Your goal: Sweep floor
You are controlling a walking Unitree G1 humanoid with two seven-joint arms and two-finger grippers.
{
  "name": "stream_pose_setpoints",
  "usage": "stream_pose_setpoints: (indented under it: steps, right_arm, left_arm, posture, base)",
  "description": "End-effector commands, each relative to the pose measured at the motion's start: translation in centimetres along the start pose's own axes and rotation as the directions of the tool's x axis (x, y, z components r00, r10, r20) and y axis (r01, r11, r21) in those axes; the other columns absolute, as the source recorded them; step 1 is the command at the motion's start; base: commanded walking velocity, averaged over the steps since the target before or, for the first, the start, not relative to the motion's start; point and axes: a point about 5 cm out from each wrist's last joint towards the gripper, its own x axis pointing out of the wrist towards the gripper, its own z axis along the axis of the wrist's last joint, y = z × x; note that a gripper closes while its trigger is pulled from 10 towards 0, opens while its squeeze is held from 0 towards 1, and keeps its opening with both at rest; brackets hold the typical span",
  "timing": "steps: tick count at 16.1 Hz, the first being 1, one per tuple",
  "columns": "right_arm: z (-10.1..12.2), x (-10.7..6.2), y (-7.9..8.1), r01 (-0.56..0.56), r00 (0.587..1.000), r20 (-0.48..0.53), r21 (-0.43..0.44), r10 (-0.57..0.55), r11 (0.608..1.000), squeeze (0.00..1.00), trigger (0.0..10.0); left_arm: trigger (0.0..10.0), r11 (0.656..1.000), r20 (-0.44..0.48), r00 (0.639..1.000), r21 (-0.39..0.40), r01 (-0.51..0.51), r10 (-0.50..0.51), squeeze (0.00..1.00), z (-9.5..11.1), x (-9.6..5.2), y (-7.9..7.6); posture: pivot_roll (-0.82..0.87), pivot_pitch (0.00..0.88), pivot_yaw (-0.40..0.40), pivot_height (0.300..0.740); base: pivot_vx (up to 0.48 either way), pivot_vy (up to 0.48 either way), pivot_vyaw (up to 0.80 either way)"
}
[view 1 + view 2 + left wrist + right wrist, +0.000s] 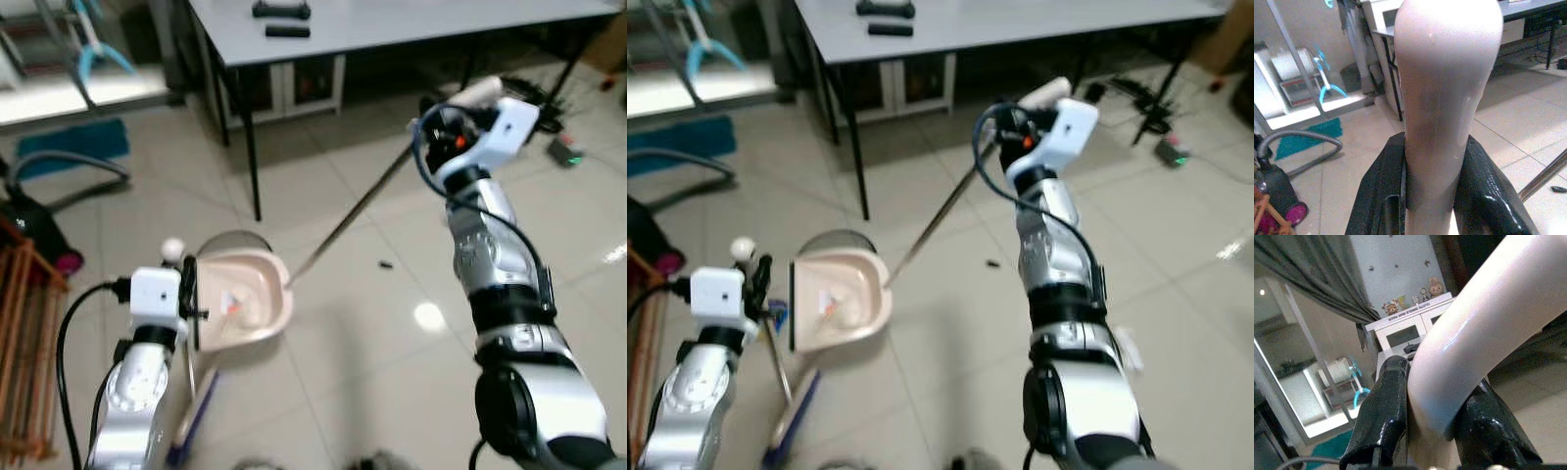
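Observation:
A beige dustpan (250, 299) stands tilted on the tile floor at my lower left, with some scraps inside it. My left gripper (186, 286) is shut on the broom's pale upright handle (1444, 88), whose rounded top rises between the black fingers (1376, 196). My right gripper (443, 129) is raised at the right and shut on the dustpan's white handle (1484, 333). The dustpan's metal shaft (353, 215) slants down from it to the dustpan's rim. A small dark bit (385, 264) lies on the floor right of the shaft.
A grey table (392, 24) with black legs (251, 147) stands ahead. A vacuum cleaner (29, 230) with its hose, a teal mat (73, 145) and a wooden rack (24, 343) line the left. Cables and a small device (565, 152) lie at the right.

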Motion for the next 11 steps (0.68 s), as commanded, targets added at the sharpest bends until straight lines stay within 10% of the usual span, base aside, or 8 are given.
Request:
stream_pose_setpoints:
  steps: [1, 11]
  right_arm:
    - [1.39, 0.17, -0.85, 0.03, 0.998, 0.053, -0.021, -0.029, 0.999, 0.0, 10.0]
    - [1.29, 0.33, -0.92, 0.043, 0.997, 0.064, -0.001, -0.043, 0.999, 0.0, 10.0]
  left_arm:
    - [10.0, 1.0, 0.039, 0.999, -0.007, 0.019, -0.018, 0.0, 0.83, 0.24, -0.57]
    - [10.0, 1.0, 0.027, 0.999, -0.016, 0.027, -0.026, 0.0, 0.56, -0.05, -0.45]
  posture:
    - [0.1, 0.067, -0.016, 0.74]
    - [0.11, 0.062, -0.018, 0.74]
  base:
    - [0.36, 0.0, 0.0]
    - [0.381, 0.0, 0.0]
